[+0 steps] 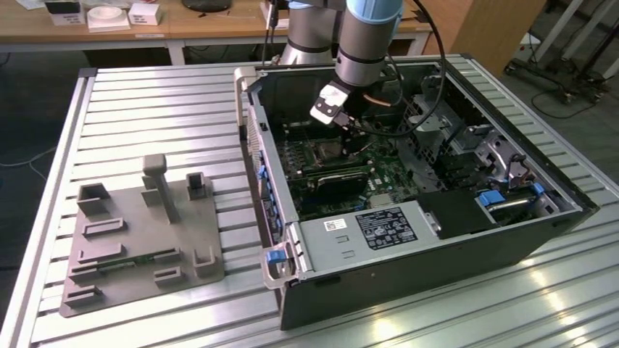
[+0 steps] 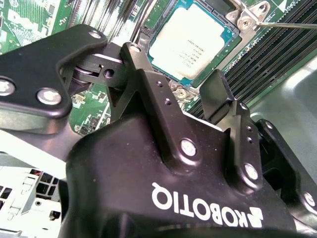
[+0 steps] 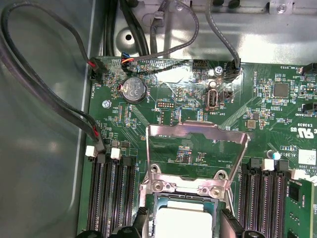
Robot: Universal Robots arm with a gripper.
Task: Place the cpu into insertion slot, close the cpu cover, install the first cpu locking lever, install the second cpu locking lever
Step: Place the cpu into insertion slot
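You are looking at an open computer case (image 1: pixel 406 290) lying on a ribbed metal table (image 1: pixel 145 116), with the arm reaching down into it over the green board. In the second wrist view the gripper (image 2: pixel 174 64) hangs just above the insertion slot (image 1: pixel 324 150), its jaws spread wide and gripping nothing. The cpu (image 2: pixel 190 44) lies flat inside the slot, silvery face up. It sits between and below the two black fingers (image 2: pixel 218 94), apart from both. In the first wrist view the cpu cover (image 3: pixel 198 130) stands swung open on its hinge, just beside the chip. The first step looks done, and the cover is not yet closed.

Likely trouble: the fingers straddle the chip closely, so a sideways drift or a low descent could nudge it askew or scrape the socket rim. The raised cover sits near the fingers on one side, and a careless sweep could catch its frame and slam it down. A thin lever rod (image 2: pixel 287 24) juts near the socket corner and could snag.

Room is tight. Memory slots (image 3: pixel 109 198) flank the socket on both sides, looped black cables (image 3: pixel 59 106) lie beyond the cover, and the case walls close in. The freest way looks to be straight up.
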